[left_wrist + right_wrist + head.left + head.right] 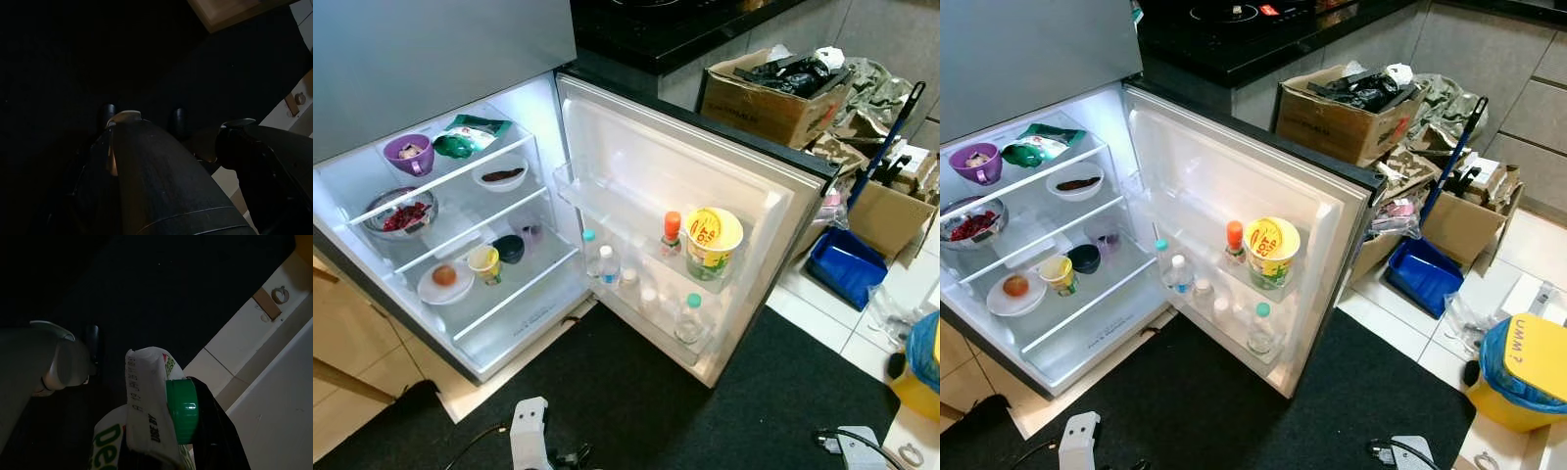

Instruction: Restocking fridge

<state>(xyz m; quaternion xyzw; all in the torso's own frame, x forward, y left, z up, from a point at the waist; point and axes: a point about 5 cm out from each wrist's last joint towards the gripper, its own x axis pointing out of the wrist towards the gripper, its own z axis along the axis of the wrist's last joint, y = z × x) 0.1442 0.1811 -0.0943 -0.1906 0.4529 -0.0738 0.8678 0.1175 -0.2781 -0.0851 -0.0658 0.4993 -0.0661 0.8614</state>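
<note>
Down low, the right claw (161, 431) was clamped on a white pouch (146, 396) with a green cap (182, 409) and green lettering, hanging over the dark mat (636, 392) beside pale floor tiles (230, 352). The left claw (142, 120) hung idle in shade (whether apart or together, I cannot tell). Ahead, the fridge (460, 215) stood open: a purple cup (409, 154) and green bag (470, 135) on the top shelf, a yellow tub (713, 240) and bottles (607, 264) in the door (724, 186).
</note>
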